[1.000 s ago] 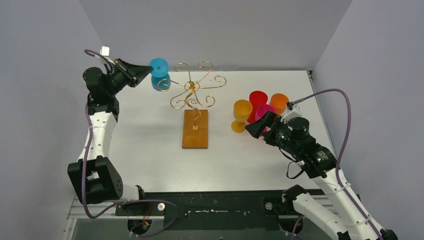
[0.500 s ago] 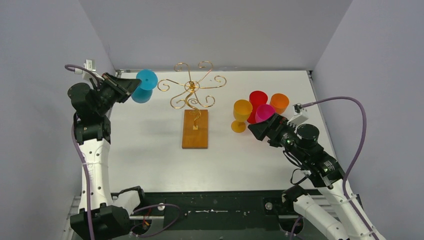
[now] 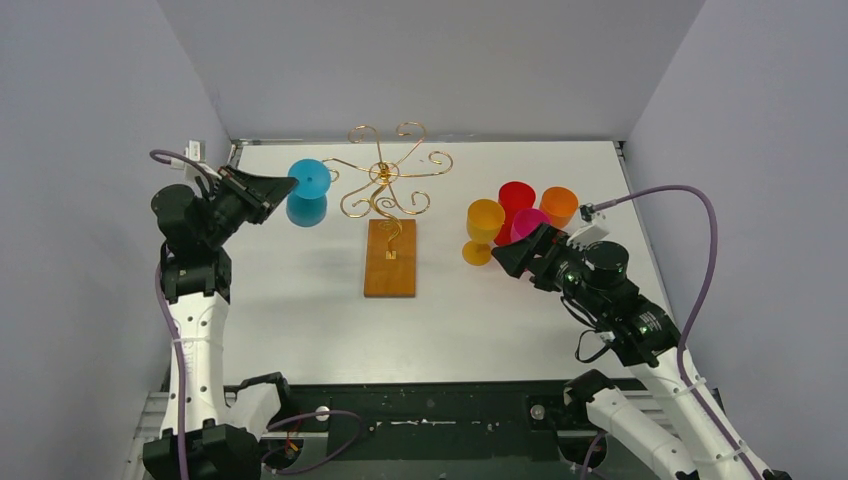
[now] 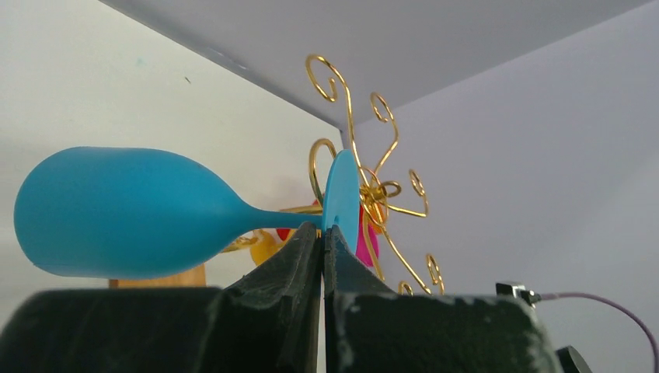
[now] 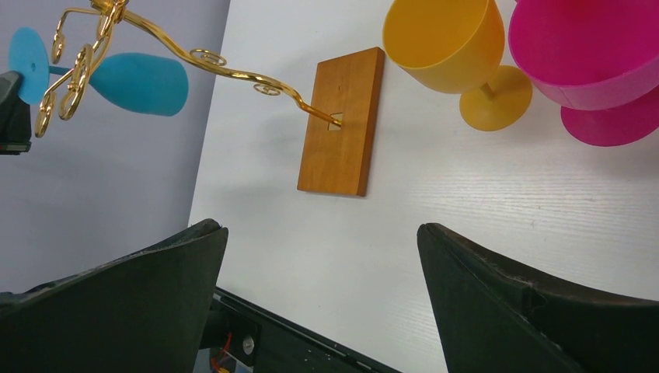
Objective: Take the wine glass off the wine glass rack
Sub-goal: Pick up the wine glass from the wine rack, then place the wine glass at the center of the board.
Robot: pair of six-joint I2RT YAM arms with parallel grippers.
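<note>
The gold wire wine glass rack [image 3: 385, 183] stands on its orange-brown wooden base [image 3: 390, 262] at mid-table. My left gripper [image 3: 283, 188] is shut on the round foot of a blue wine glass [image 3: 307, 192]. It holds the glass above the table, just left of the rack's left scroll arm. In the left wrist view the closed gripper [image 4: 322, 230] pinches the foot's edge, and the blue wine glass's bowl [image 4: 124, 211] lies sideways to the left. The rack's arms carry no other glass. My right gripper [image 3: 503, 257] is open and empty, also seen in the right wrist view [image 5: 320, 229].
Several upright plastic glasses stand right of the rack: a yellow-orange one [image 3: 483, 228], a red one [image 3: 516, 200], an orange one [image 3: 559, 205] and a pink one [image 3: 527, 225] beside my right gripper. Grey walls close in on the left, back and right.
My left arm drew the blue glass left, away from the rack's arm, then brought it nearer and slightly back right. My right arm shifted only a little.
</note>
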